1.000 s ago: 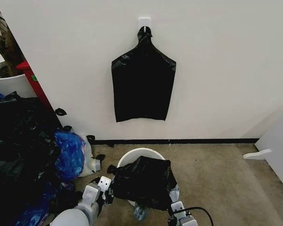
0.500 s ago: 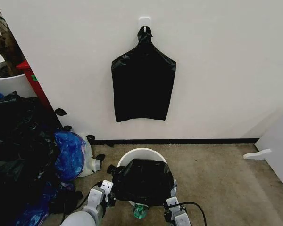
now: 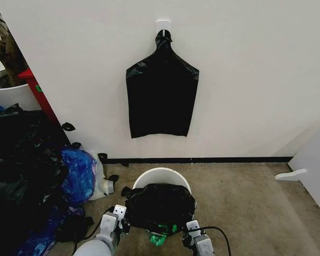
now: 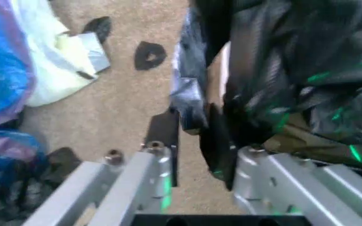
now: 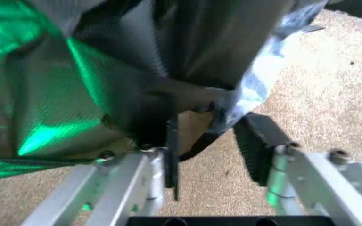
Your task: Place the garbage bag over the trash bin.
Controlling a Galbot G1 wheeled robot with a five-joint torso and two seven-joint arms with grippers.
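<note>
A flat black bag [image 3: 161,92] hangs from a white wall hook [image 3: 163,24], a blue plastic bag [image 3: 78,175] lies on the carpet beside heaped black bags [image 3: 21,160], and a white planter [image 3: 10,96] stands behind.

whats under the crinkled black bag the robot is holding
The white trash bin sits under the garbage bag. Its far rim and part of its inside wall show beyond the bag; the near rim and the bottom are covered. The left hand and right hand flank the bag.
</note>
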